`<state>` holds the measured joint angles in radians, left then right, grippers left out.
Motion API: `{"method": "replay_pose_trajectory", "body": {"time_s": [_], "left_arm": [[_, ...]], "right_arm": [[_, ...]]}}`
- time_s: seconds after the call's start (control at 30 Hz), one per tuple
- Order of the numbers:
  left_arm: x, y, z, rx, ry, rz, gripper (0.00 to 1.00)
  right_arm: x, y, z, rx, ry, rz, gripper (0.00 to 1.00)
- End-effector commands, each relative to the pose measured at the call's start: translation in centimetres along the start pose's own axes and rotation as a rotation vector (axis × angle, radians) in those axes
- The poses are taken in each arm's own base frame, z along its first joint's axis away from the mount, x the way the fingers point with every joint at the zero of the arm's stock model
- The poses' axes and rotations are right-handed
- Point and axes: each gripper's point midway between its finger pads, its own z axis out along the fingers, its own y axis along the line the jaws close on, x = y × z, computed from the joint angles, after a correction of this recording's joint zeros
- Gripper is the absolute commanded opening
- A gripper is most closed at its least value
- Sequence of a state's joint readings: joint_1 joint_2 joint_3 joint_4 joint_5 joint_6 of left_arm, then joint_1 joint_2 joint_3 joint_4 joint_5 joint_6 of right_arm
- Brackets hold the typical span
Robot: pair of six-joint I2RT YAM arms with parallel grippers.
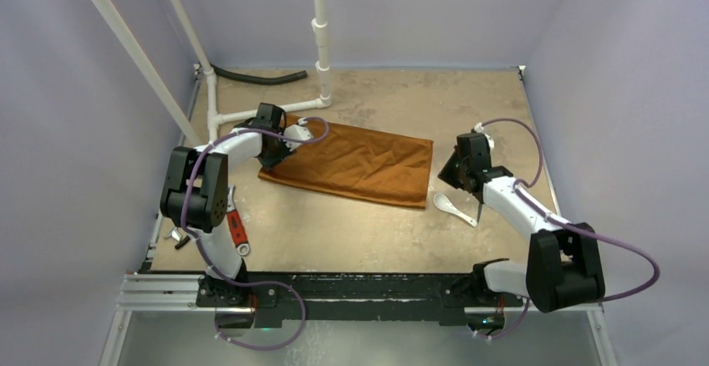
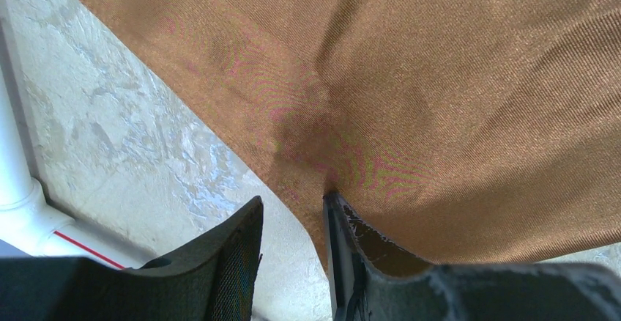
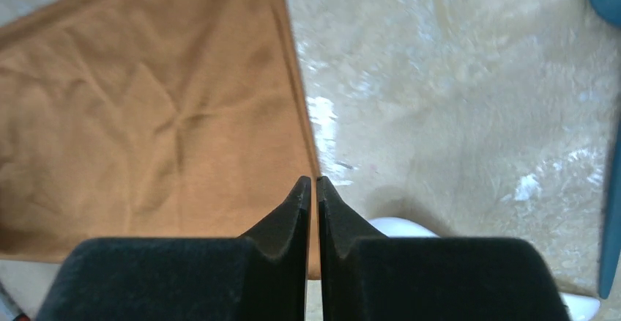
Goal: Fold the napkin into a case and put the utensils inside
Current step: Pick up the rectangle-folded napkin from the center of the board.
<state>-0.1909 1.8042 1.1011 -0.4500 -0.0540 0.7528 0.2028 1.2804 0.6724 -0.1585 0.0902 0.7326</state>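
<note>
Touching the folded napkin's [image 1: 351, 165] left end with left fingers [image 2: 227, 262] narrowly parted, probably to pin it flat on the desk [image 1: 376, 241], and hovering right fingers [image 3: 289, 226], pinched together and empty, at its right end beside the spoon [image 1: 454, 207], likely ahead of loading.

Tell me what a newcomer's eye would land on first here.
A rust-orange, creased cloth napkin, folded to a long rectangle, lies in the middle of the beige table. The left gripper stands open at its left end; the right gripper, shut and empty, hangs by its right edge near a small white plastic spoon.
</note>
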Motion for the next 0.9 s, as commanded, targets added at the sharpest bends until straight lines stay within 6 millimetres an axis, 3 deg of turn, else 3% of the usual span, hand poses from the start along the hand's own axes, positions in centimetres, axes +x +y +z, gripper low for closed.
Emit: {"method": "replay_pose_trajectory", "body": {"time_s": [0.0, 0.1, 0.17, 0.37, 0.53, 0.77, 0.87], "left_arm": [[1.5, -4.7, 0.6, 0.194, 0.019, -0.013, 0.36], [2.3, -5.9, 0.3, 0.245, 0.041, -0.009, 0.36], [3.0, -6.9, 0.1, 0.294, 0.073, -0.006, 0.36], [4.1, -8.3, -0.5, 0.355, 0.109, -0.011, 0.36], [2.8, -7.4, -2.1, 0.34, 0.076, -0.029, 0.37], [-1.1, -3.3, -5.9, 0.234, -0.037, -0.066, 0.52], [-2.0, -1.6, -6.2, 0.167, -0.067, -0.083, 0.55]], "right_arm": [[-1.7, 4.6, -1.9, -0.114, -0.071, -0.074, 0.09], [2.3, 8.0, -1.6, -0.175, 0.016, -0.124, 0.07], [5.0, 8.8, -0.8, -0.224, 0.099, -0.104, 0.06], [8.3, 6.2, 0.7, -0.146, 0.199, -0.078, 0.05], [6.6, 4.6, 0.9, -0.07, 0.155, -0.092, 0.06], [0.3, 4.3, 1.4, -0.053, 0.056, -0.078, 0.32], [-1.9, 4.1, 2.0, -0.036, 0.018, -0.083, 0.41]]}}
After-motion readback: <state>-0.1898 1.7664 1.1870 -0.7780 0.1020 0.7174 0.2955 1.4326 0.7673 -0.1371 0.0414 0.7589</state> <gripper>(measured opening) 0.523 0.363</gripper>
